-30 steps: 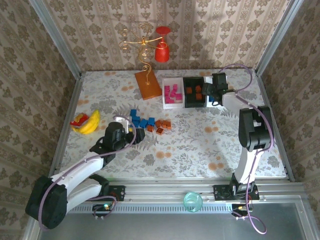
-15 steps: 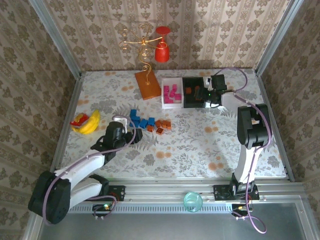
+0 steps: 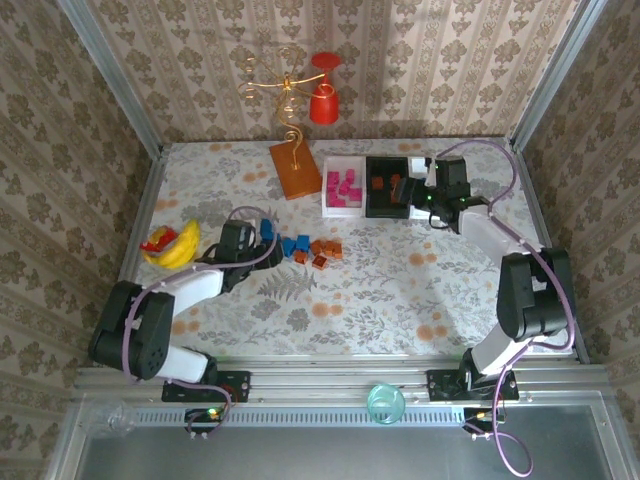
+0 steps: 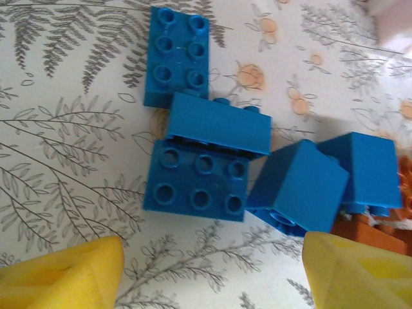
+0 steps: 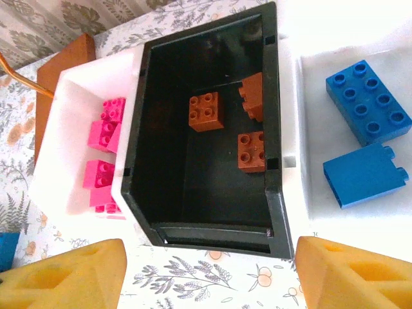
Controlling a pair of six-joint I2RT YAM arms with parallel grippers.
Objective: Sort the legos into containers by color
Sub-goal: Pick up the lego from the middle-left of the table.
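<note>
Several blue legos (image 4: pixel 195 183) lie on the table just ahead of my left gripper (image 4: pixel 212 278), which is open with nothing between its yellow fingertips (image 4: pixel 61 277). Orange-brown legos (image 3: pixel 322 250) lie beside the blue ones (image 3: pixel 290 242). My left gripper (image 3: pixel 258 238) is at the left edge of that pile. My right gripper (image 5: pixel 209 277) hangs open and empty at the near edge of the containers. The black container (image 5: pixel 154 129) holds three orange-brown legos (image 5: pixel 206 111). The left white container (image 5: pixel 67 96) holds pink legos (image 5: pixel 103 132), and the right white container (image 5: pixel 309 167) holds two blue ones (image 5: pixel 367 109).
A yellow-and-red banana toy (image 3: pixel 172 245) lies left of my left arm. An orange board (image 3: pixel 296 170) with a gold wire stand (image 3: pixel 275 85) and a red cup (image 3: pixel 322 100) stand at the back. A teal cup (image 3: pixel 385 403) sits on the front rail.
My left gripper has moved lower beside the blue legos. My right arm has swung outward, and its gripper has drawn back slightly along the containers.
</note>
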